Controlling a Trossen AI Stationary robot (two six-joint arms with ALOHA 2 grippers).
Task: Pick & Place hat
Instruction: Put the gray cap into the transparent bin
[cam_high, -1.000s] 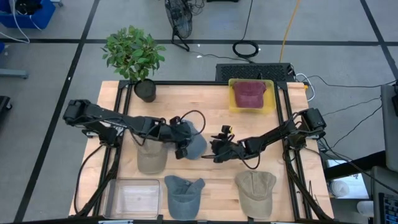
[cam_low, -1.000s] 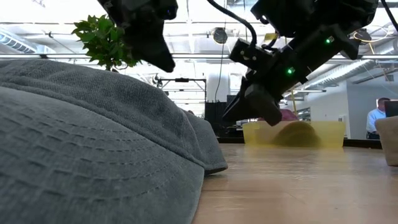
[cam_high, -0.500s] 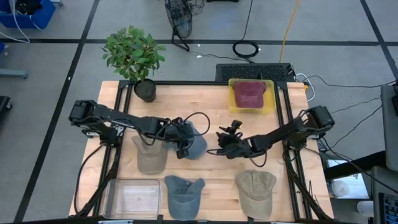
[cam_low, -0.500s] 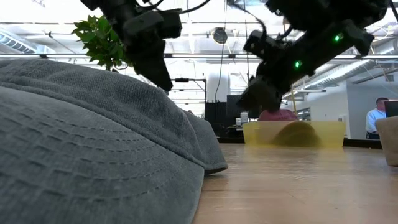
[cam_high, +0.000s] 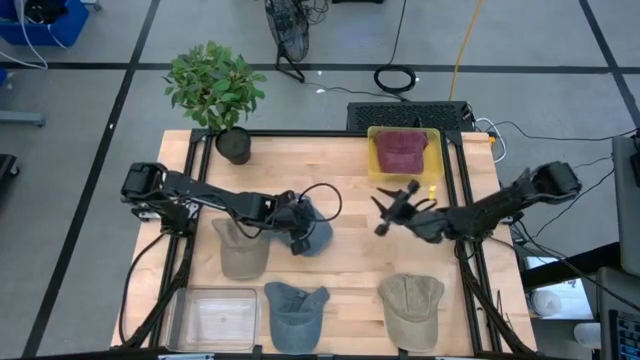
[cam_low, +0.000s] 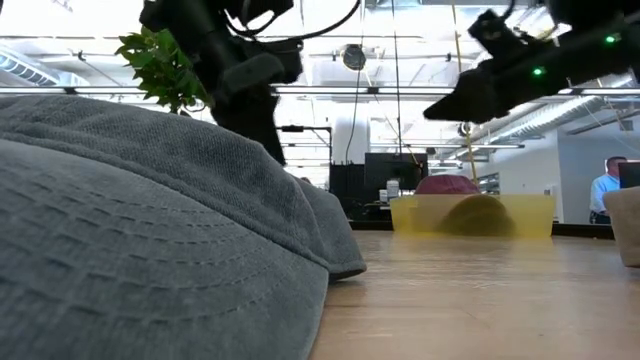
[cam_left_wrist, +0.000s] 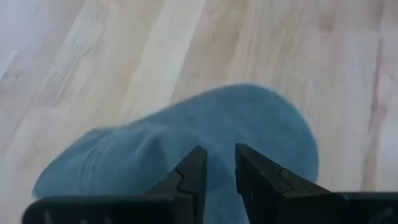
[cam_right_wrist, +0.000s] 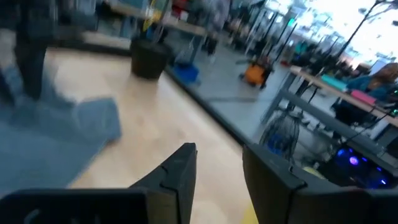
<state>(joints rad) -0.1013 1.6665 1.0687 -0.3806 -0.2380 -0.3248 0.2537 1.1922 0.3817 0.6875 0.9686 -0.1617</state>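
A blue-grey hat (cam_high: 318, 228) lies on the wooden table near its middle. My left gripper (cam_high: 300, 232) slants down over it. In the left wrist view its fingers (cam_left_wrist: 219, 163) stand a narrow gap apart above the middle of the hat (cam_left_wrist: 261, 130), and blue cloth shows between them. My right gripper (cam_high: 385, 212) hangs open and holds nothing, right of the hat. It is lifted off the table and points level toward the hat (cam_right_wrist: 62, 124). In the low view the left gripper (cam_low: 260, 125) drops behind a nearer hat, and the right gripper (cam_low: 445, 103) is high up. My left gripper comes at the middle of the blue-grey hat (cam_left_wrist: 186, 134) from above, slanting down from the table's left. The fingertips hide the place under them, so I cannot tell whether they touch the cloth. The hat lies flat on the table.
A tan hat (cam_high: 243, 250) lies left of the blue-grey one. A second blue-grey hat (cam_high: 297, 308) and a khaki hat (cam_high: 410, 310) lie at the near edge, beside a clear tray (cam_high: 215, 318). A maroon hat (cam_high: 402, 150) sits in a yellow bin at the back. A potted plant (cam_high: 215, 90) stands at the back left.
My right gripper has drawn back from the hat toward the table's right edge. It has risen and tipped up to point level. My left gripper has sunk lower toward the blue-grey hat. The hat has stayed where it was.
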